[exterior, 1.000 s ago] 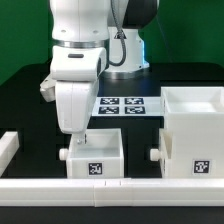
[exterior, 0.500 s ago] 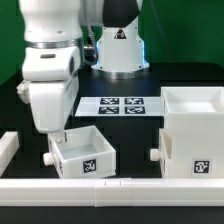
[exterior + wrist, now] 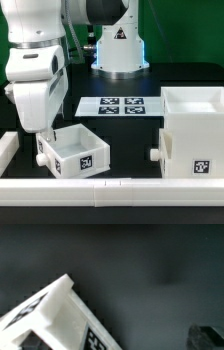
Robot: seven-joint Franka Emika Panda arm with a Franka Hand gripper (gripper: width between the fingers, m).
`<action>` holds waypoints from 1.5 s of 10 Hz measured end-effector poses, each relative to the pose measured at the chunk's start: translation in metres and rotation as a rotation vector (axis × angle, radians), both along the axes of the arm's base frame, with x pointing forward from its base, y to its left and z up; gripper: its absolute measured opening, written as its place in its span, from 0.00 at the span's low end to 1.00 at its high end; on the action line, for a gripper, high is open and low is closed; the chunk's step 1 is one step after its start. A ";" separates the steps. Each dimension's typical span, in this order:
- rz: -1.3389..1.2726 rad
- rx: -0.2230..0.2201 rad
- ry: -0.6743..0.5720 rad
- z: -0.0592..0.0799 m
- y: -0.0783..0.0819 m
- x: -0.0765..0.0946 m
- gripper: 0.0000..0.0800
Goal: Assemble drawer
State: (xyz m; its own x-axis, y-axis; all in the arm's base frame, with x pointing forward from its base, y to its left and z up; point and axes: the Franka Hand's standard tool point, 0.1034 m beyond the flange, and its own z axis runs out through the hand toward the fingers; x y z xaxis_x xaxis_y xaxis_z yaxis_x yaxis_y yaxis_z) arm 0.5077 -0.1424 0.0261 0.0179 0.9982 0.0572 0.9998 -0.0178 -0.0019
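Note:
A small white tray (image 3: 75, 150) with a tag on its front and a knob (image 3: 40, 158) on its side stands turned at an angle on the black table, at the exterior view's left. My gripper (image 3: 45, 136) reaches down at its far left corner, fingertips hidden by the hand and the tray wall. In the wrist view the tray's corner (image 3: 62, 317) fills the lower part. One dark finger (image 3: 206, 338) stands far off from the wall, so the gripper (image 3: 115, 345) looks open astride it. A larger white box (image 3: 195, 130) with a tag and a side knob (image 3: 155, 155) stands at the right.
The marker board (image 3: 118, 105) lies flat behind the tray. A long low white rail (image 3: 110, 188) runs along the front edge, with a short white end piece (image 3: 7, 148) at the exterior view's left. The robot base (image 3: 118, 45) stands at the back.
My arm has moved toward the exterior view's left. The small tray has gone left with it and turned, so that one corner now points forward.

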 end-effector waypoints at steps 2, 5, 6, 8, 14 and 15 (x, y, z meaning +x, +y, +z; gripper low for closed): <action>0.022 0.022 0.039 -0.006 0.010 -0.001 0.81; 0.021 0.035 0.062 -0.008 0.015 0.005 0.81; 0.021 0.036 0.062 -0.008 0.015 0.005 0.67; 0.021 0.036 0.063 -0.008 0.015 0.004 0.50; 0.020 0.033 0.055 -0.007 0.014 0.006 0.05; 0.020 0.033 0.055 -0.006 0.014 0.006 0.05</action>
State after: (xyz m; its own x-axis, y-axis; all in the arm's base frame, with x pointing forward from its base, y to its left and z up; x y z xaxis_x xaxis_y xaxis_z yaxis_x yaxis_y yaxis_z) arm 0.5140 -0.1283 0.0196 0.0021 0.9960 0.0897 0.9983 0.0030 -0.0573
